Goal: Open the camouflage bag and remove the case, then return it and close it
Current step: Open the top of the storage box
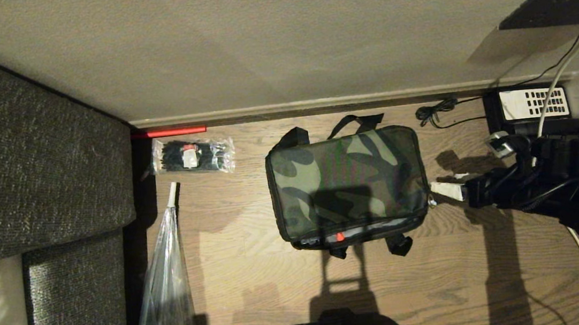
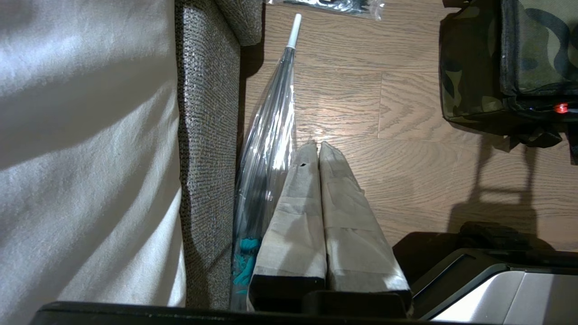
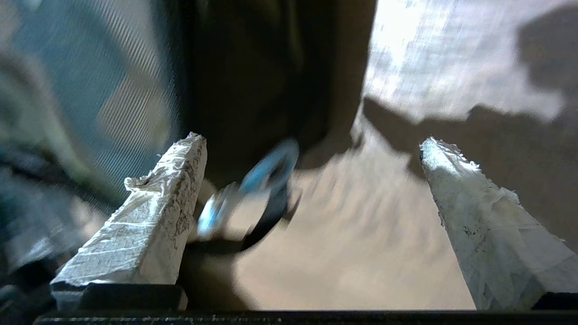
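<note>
Boxy soft camouflage bag (image 1: 348, 186), green-patterned lid, black sides and straps: lies lid-up on the wooden floor (image 1: 260, 295), a red dot at its near edge; the case cannot be seen. Right pincer (image 3: 311, 180): just beside the bag's right end, taped fingers (image 3: 153, 225) spread wide, holding nothing, a metal zip ring (image 3: 253, 194) between them, likely lined up for pulling. Left pincer (image 2: 318, 149): well left of the bag, fingers pressed together, empty, parked

The head view looks steeply down on the floor (image 1: 260, 295), with the camouflage bag (image 1: 348, 186) at centre. The left wrist view, high near the sofa (image 2: 205, 135), shares that bag at upper right. The right wrist view sits very close to the bag's side.
</note>
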Controlling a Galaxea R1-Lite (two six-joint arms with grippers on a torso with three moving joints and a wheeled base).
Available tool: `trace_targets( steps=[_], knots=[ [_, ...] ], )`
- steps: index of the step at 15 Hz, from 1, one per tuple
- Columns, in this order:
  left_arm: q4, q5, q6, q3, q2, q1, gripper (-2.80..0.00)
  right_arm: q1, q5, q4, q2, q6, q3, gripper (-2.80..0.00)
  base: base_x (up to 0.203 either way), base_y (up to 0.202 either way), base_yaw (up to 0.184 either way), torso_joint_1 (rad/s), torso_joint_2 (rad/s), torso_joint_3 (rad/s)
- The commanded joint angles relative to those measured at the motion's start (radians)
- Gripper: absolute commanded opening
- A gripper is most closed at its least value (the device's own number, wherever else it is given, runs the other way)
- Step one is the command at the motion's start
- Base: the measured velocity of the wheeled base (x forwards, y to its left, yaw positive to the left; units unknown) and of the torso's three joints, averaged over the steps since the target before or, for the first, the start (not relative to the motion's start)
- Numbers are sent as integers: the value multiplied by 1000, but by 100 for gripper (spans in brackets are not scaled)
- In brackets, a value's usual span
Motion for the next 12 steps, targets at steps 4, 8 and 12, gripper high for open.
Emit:
trace_targets(
  steps=[4,8,12],
  knots=[
    [0,0,0,2,-2,-1,-280,31,-78,-90,104,0,-94,0,0,0,0,0,0,0],
    [0,0,0,2,-2,0,-280,84,-162,-97,156,-6,-121,0,0,0,0,0,0,0],
    [0,0,0,3,-2,0,-280,128,-172,-110,159,-6,-92,0,0,0,0,0,0,0]
  ],
)
